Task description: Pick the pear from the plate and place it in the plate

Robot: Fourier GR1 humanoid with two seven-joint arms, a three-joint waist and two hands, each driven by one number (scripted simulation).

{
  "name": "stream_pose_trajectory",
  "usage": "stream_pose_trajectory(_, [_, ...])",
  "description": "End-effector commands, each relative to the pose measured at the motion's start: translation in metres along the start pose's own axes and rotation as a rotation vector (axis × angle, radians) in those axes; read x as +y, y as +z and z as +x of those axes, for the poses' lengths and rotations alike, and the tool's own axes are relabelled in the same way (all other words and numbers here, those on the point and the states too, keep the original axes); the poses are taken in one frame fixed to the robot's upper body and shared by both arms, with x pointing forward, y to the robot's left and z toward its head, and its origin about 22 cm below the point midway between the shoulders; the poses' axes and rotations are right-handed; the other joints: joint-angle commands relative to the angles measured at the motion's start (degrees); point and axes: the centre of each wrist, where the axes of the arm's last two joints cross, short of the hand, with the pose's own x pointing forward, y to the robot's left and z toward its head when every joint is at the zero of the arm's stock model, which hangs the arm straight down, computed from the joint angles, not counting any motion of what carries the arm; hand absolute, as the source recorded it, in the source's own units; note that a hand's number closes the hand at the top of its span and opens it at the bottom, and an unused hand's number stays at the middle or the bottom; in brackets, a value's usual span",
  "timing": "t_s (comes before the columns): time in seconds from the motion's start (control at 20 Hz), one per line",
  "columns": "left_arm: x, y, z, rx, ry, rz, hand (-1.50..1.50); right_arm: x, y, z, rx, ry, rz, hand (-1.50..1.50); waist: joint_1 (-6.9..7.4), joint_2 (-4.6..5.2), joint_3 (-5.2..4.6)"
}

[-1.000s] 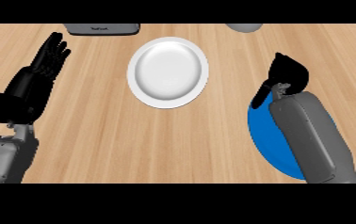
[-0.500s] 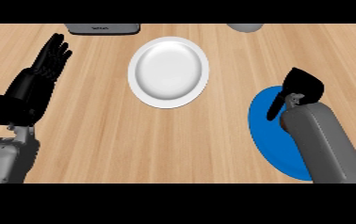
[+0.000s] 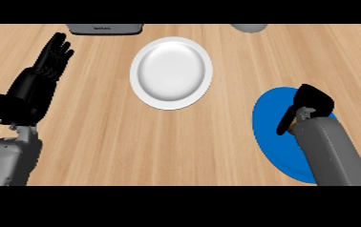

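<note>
Risk begins, as we read it, with what we cannot see. At nine o'clock our left hand rests open, fingers straight and pointing up, well apart from everything else. Past it, near eleven o'clock, a dark grey object sits at the far edge of the tabletop. Near the centre, towards twelve o'clock, lies the white plate, bare. At one o'clock a grey rounded thing is cut off by the edge. At four o'clock our right hand hangs over the blue plate, fingers bent downward; whether they close on anything we cannot tell. Only a sliver of the pear shows, so we judge the rest is hidden beneath that hand or forearm.

If the fingers close beside the fruit instead of around it, a round pear could roll off the blue plate. Lifting without checking could carry an empty hand to the white plate.
</note>
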Motion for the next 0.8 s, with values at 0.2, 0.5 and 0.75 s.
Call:
stream_pose_trajectory(0.2, [-0.004,-0.007,0.010,0.011,-0.007,-0.015,0.00,0.009,-0.006,-0.003,0.128,0.028,0.048,-1.50,0.03,-0.02,0.01])
stream_pose_trajectory(0.5, [0.008,-0.006,0.012,-0.004,0.016,-0.020,0.00,0.012,-0.032,-0.014,0.022,-0.016,-0.097,1.50,0.40,0.13,0.04])
stream_pose_trajectory(0.75, [-0.009,-0.003,0.006,-0.010,-0.017,-0.007,0.00,0.025,-0.028,-0.018,-0.063,0.057,-0.245,1.50,0.20,0.07,0.04])
